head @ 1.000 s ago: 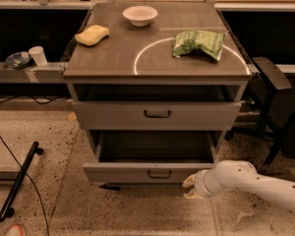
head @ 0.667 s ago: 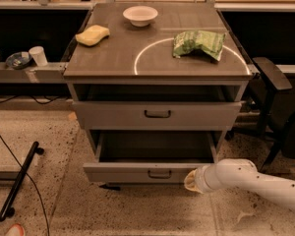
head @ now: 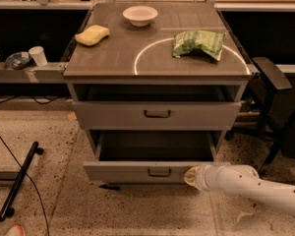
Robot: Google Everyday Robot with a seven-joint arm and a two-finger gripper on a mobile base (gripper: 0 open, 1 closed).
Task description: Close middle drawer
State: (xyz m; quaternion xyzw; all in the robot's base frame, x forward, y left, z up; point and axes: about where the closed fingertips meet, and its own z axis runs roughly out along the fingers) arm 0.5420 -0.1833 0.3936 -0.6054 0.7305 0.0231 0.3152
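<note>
The middle drawer (head: 137, 171) is pulled out, its deep tray (head: 155, 145) open and dark inside. It has a low grey front with a small dark handle (head: 159, 172). The taller top drawer (head: 113, 115) above it sticks out slightly. The lowest drawer is hidden below. My gripper (head: 191, 176) is at the end of the white arm (head: 255, 186), which reaches in from the lower right. The gripper is against the right end of the middle drawer's front.
On the cabinet top (head: 113, 58) lie a white bowl (head: 140, 15), a yellow sponge (head: 92, 35) and a green bag (head: 199, 43). A dark chair (head: 275, 82) stands at the right. A black bar (head: 19, 178) and a cable lie on the floor at the left.
My gripper has moved slightly up and in, onto the right end of the middle drawer's front. The drawer itself has not visibly shifted.
</note>
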